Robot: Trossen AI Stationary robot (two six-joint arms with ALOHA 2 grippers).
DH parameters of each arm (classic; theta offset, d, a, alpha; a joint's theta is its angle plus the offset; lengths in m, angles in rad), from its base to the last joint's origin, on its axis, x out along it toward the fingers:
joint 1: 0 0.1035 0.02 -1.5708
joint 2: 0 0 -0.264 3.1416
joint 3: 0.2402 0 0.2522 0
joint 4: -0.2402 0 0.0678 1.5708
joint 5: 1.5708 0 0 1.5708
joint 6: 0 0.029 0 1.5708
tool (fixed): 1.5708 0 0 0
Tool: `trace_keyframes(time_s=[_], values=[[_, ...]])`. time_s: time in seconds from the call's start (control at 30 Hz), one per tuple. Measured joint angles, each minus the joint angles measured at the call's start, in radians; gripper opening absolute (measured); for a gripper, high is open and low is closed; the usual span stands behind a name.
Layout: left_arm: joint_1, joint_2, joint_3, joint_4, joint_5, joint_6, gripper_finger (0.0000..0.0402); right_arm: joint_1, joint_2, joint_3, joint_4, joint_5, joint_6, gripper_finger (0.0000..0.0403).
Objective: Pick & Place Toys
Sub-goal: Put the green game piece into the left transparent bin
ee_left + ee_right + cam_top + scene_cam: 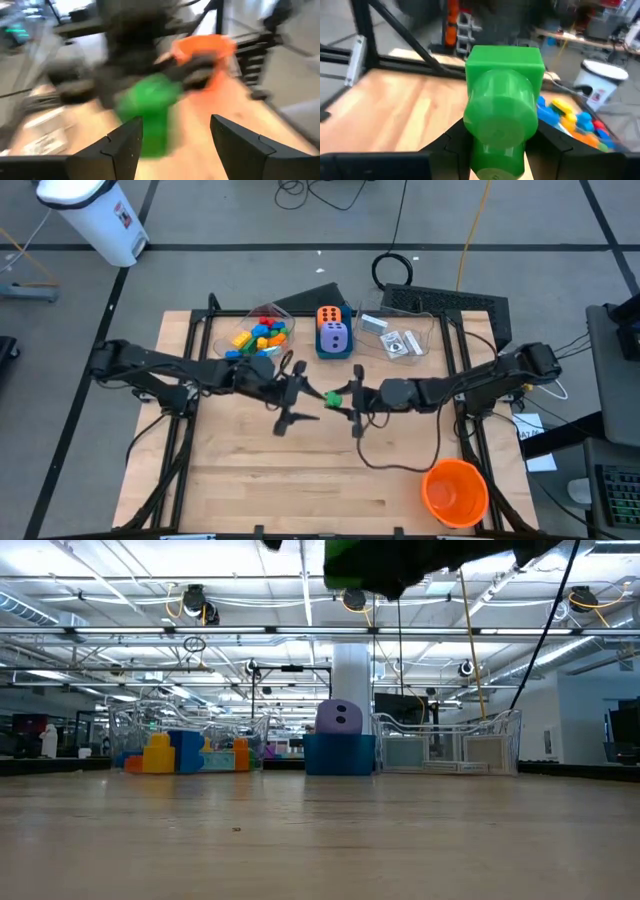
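A green brick hangs above the middle of the table, with my right gripper shut on it. In the right wrist view the green brick fills the middle, one round stud facing the camera. My left gripper faces it from the table's left, fingers open. In the left wrist view the blurred brick stands just beyond the left gripper's fingertips, apart from them. The low view shows the brick high at the picture's top. More toys lie in the tubs at the far edge. My right gripper pinches the green brick between its two fingers, which lie on the two opposite sides of its stud end. The fingers come about level from the table's right. The brick is lifted well clear of the table.
At the far edge stand a clear tub of coloured bricks, a blue box with an orange and a purple die, and a clear tub with cards. A big orange cup stands near right. A cable hangs from my right arm above the wood.
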Motion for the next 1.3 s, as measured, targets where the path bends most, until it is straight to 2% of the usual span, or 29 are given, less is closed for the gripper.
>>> trace_keyframes(time_s=[0.1,0.3,0.47,0.63,0.8,0.87,1.13,1.3], values=[[-0.022,0.0,0.06,-0.056,0.009,0.017,0.0239,-0.01,0.001,0.0,-0.043,0.027,0.013,0.0132],[-0.027,0.036,0.112,-0.102,-0.025,0.042,0.0237,-0.033,0.002,0.0,-0.121,0.002,0.057,0.0132],[-0.027,0.137,0.146,-0.103,-0.112,0.096,0.0237,-0.041,0.002,0.0,-0.157,0.0,0.07,0.0132],[-0.028,0.23,0.213,-0.088,-0.151,0.171,0.0237,-0.039,0.002,0.0,-0.192,-0.023,0.081,0.0131],[-0.034,0.253,0.246,-0.092,-0.255,0.195,0.0237,-0.039,0.002,0.0,-0.213,-0.024,0.081,0.0131],[-0.031,0.253,0.256,-0.148,-0.275,0.181,0.0237,-0.037,0.002,0.0,-0.22,-0.024,0.08,0.0131],[0.002,0.257,0.272,-0.215,-0.27,0.111,0.0237,-0.037,0.002,0.0,-0.231,-0.027,0.077,0.0131],[0.024,0.256,0.273,-0.23,-0.221,0.109,0.0237,-0.037,0.002,0.0,-0.226,-0.027,0.072,0.0131]])
